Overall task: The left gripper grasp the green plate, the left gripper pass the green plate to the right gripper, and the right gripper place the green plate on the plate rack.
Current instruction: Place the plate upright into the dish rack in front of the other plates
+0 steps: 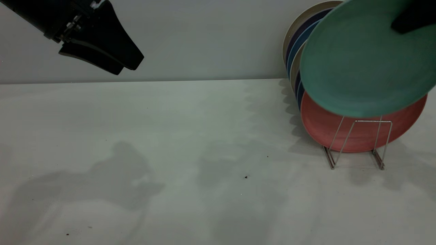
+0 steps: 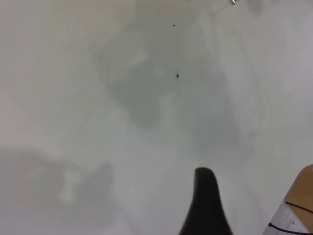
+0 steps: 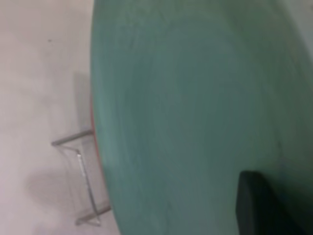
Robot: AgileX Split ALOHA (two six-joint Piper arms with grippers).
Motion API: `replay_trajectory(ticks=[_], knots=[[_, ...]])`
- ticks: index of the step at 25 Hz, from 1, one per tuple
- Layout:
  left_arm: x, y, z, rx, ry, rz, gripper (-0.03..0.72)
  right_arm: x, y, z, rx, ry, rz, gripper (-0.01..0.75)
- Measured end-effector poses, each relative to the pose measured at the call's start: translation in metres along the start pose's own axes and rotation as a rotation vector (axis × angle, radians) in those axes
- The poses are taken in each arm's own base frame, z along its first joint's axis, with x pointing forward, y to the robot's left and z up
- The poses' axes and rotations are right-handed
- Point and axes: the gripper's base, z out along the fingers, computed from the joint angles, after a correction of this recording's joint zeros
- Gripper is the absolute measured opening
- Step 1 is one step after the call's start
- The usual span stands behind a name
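My right gripper (image 1: 396,25) at the top right is shut on the rim of the green plate (image 1: 361,61). It holds the plate tilted in the air, just above the front loop of the plate rack (image 1: 383,143) and in front of the plates standing there. In the right wrist view the green plate (image 3: 195,107) fills most of the picture, one black finger (image 3: 257,205) lies on it, and the plate rack (image 3: 80,166) shows below its edge. My left gripper (image 1: 127,68) hangs empty at the top left, high over the table, jaws almost fully open; one of its fingers (image 2: 205,200) shows in the left wrist view.
A salmon-pink plate (image 1: 340,129) stands in the rack right behind the front loop. Behind it stand dark blue plates (image 1: 295,47) and a beige one (image 1: 306,15). The grey table (image 1: 190,153) runs back to a pale wall.
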Motion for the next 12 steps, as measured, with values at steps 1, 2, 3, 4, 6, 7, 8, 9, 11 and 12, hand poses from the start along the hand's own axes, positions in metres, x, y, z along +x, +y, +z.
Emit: replay_trajectory(ticks=[1,2,3,4,6,7,8,9,11,12], knots=[[0.000,0.000,0.000,0.000,0.000,-0.003,0.586,0.001,0.001,0.003,-0.010,-0.001,0.003,0.117],[0.000,0.000,0.000,0.000,0.000,-0.005,0.586,0.002,0.002,0.005,-0.021,0.000,0.006,0.116],[0.000,0.000,0.000,0.000,0.000,-0.006,0.586,0.003,0.003,0.006,-0.027,-0.001,0.008,0.116],[0.000,0.000,0.000,0.000,0.000,-0.007,0.586,0.004,0.003,0.008,-0.033,0.001,0.009,0.116],[0.000,0.000,0.000,0.000,0.000,-0.007,0.586,0.005,0.004,0.010,-0.040,0.002,0.010,0.116],[0.000,0.000,0.000,0.000,0.000,-0.008,0.586,0.005,0.005,0.011,-0.044,0.003,0.012,0.116],[0.000,0.000,0.000,0.000,0.000,-0.008,0.586,0.006,0.005,0.012,-0.045,0.004,0.013,0.116],[0.000,0.000,0.000,0.000,0.000,-0.008,0.586,0.006,0.005,0.013,-0.048,0.004,0.014,0.116],[0.000,0.000,0.000,0.000,0.000,-0.009,0.586,0.006,0.005,0.014,-0.050,0.005,0.015,0.116],[0.000,0.000,0.000,0.000,0.000,-0.009,0.586,0.007,0.006,0.014,-0.051,0.006,0.015,0.117]])
